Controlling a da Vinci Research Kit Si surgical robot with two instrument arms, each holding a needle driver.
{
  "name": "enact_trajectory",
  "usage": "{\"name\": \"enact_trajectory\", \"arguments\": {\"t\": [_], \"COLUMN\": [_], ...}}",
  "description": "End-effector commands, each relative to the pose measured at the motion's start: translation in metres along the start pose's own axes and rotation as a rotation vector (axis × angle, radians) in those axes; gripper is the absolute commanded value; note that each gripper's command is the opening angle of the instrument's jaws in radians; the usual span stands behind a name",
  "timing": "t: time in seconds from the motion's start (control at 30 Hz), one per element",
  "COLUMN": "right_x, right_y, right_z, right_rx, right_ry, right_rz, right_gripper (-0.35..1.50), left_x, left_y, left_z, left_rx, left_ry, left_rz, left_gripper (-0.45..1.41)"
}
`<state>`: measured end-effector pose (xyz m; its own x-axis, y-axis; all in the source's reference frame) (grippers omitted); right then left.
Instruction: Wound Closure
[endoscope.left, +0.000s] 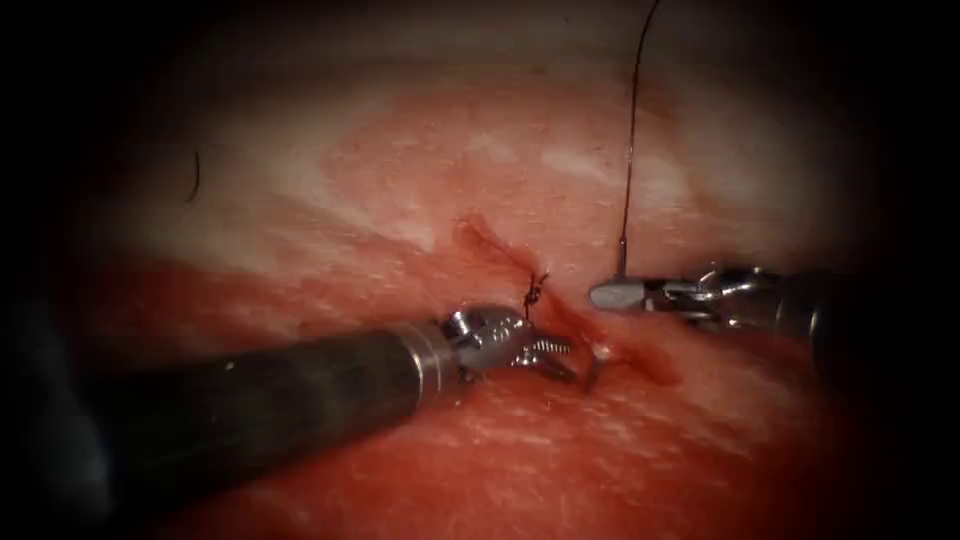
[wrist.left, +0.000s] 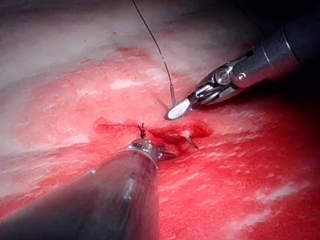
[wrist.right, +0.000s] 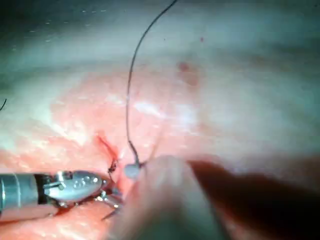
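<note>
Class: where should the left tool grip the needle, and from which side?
Probably just behind the needle tip standing out of the cut, from the cut's left: the left tool sits there, open and empty. The right tool grips its threaded end; tissue hides the mid-curve.

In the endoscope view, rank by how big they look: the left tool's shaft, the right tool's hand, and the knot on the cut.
1. Left tool's shaft, largest by far, because it lies nearest the camera.
2. Right tool's hand, shut where the thread ends.
3. Knot, smallest, on the cut.
</note>
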<state>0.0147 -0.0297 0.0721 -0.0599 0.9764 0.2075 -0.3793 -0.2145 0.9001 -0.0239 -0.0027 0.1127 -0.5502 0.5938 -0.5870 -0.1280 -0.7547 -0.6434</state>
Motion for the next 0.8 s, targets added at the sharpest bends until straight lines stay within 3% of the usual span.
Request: {"name": "enact_trajectory", "arguments": {"t": [0.03, 0.07, 0.13, 0.17, 0.3, 0.43, 0.8], "right_x": [0.0003, 0.0005, 0.0013, 0.0017, 0.0034, 0.0038, 0.0044], "right_y": [0.0003, 0.0003, 0.0003, 0.0004, 0.0007, 0.0010, -0.0004], "right_z": [0.0011, 0.0010, 0.0010, 0.0010, 0.0010, 0.0010, 0.0005], "right_rx": [0.027, 0.040, 0.047, 0.045, 0.009, -0.049, -0.244], "right_ry": [0.009, 0.031, 0.090, 0.123, 0.207, 0.247, 0.286], "right_rz": [0.001, 0.001, -0.049, -0.081, -0.311, -0.444, -0.794], "right_gripper": [-0.28, 0.15, 0.71, 0.89, 0.98, 1.03, 1.01], "left_x": [-0.0002, -0.0002, -0.0003, -0.0003, -0.0003, -0.0003, -0.0003], "left_y": [0.0000, 0.0000, 0.0000, 0.0000, 0.0000, 0.0000, 0.0000], "left_z": [0.0010, 0.0010, 0.0010, 0.0010, 0.0010, 0.0010, 0.0010], "left_rx": [-0.003, -0.003, -0.003, -0.003, -0.003, -0.003, -0.003], "left_ry": [0.000, 0.000, 0.000, 0.000, 0.000, 0.000, 0.000], "left_rz": [-0.001, -0.001, -0.001, -0.001, -0.001, 0.000, 0.000], "left_gripper": [0.00, 0.00, 0.00, 0.00, 0.00, 0.00, 0.00]}}
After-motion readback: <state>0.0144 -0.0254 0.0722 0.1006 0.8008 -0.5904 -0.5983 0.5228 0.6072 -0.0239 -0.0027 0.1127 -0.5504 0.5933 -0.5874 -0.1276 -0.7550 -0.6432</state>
